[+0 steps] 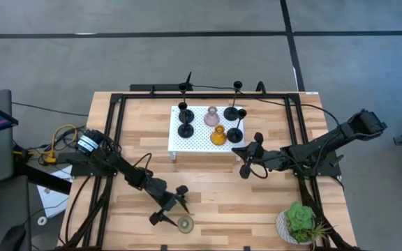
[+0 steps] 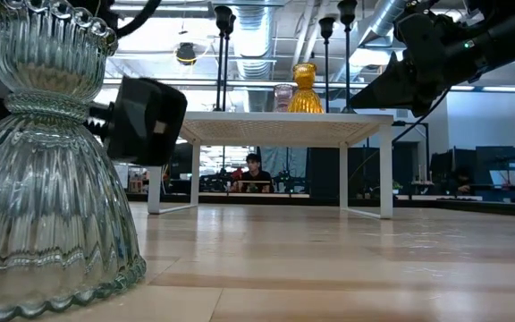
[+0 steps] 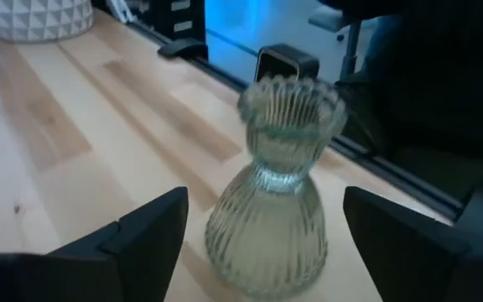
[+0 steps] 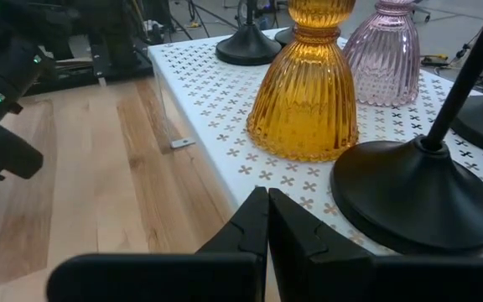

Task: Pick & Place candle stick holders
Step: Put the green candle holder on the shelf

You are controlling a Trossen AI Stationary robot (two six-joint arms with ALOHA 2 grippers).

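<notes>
A pale green ribbed glass holder (image 1: 185, 224) stands upright on its wide base near the table's near edge; it also shows in the low view (image 2: 47, 161). My left gripper (image 1: 171, 207) is open. Its two fingertips stand just short of this holder (image 3: 267, 201) without touching it. The amber holder (image 1: 218, 136), the pink holder (image 1: 212, 116) and several black stemmed holders (image 1: 234, 134) stand on the white perforated platform (image 1: 187, 148). My right gripper (image 1: 236, 150) is shut and empty at the platform's right near corner, just before a black holder's disc base (image 4: 418, 197).
A green potted plant (image 1: 300, 224) stands at the table's near right corner. Black frame rails (image 1: 117, 132) run along the table's left, right and far sides. Bare wood lies between the platform and the near edge.
</notes>
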